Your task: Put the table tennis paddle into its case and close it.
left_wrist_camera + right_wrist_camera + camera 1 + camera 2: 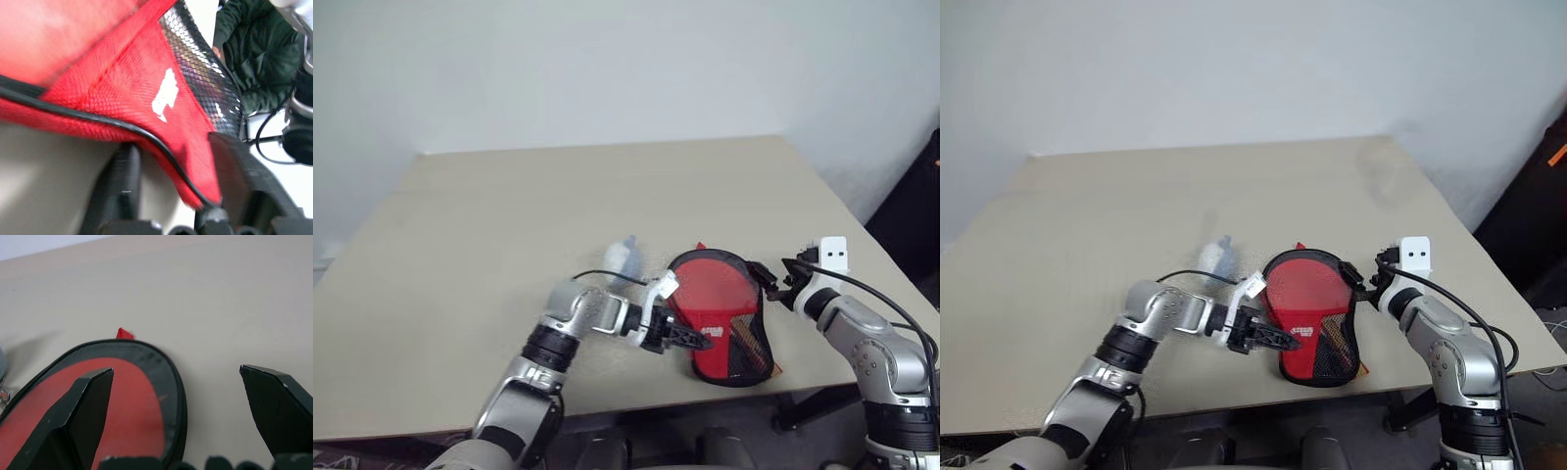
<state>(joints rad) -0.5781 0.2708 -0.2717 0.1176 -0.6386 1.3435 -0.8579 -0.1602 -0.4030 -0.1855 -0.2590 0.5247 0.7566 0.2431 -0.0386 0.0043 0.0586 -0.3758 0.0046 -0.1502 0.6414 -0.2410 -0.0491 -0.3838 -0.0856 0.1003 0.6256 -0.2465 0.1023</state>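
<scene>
Two grippers flank the case (pixel 724 318), which lies on the beige table (pixel 509 215) near its front edge, red panel up, with black mesh along its right side and a black zipper edging all round. A white logo sits on the red fabric low down, close to the narrow end that points toward the table's front edge. A small red tab (pixel 124 334) pokes out at the far, rounded end.

At the case's left edge the left gripper (pixel 690 338) points rightward and slightly downward. In the left wrist view its two black fingers (pixel 120 181) stand apart, with the case's red lower corner and its zipper edging lying between them; whether they press the fabric I cannot tell.

By the case's right side, near its rounded end, the right gripper (pixel 190 406) has its jaws spread wide. One finger hangs over the clear window, through which the red of the table tennis paddle (pixel 132 396) shows; the other hangs over bare table. It holds nothing.

Just behind the left wrist a small blurred whitish object (pixel 621 257) rests on the table. Beyond the table edge, in the left wrist view, a person's dark green sleeve (pixel 254 54) shows.
</scene>
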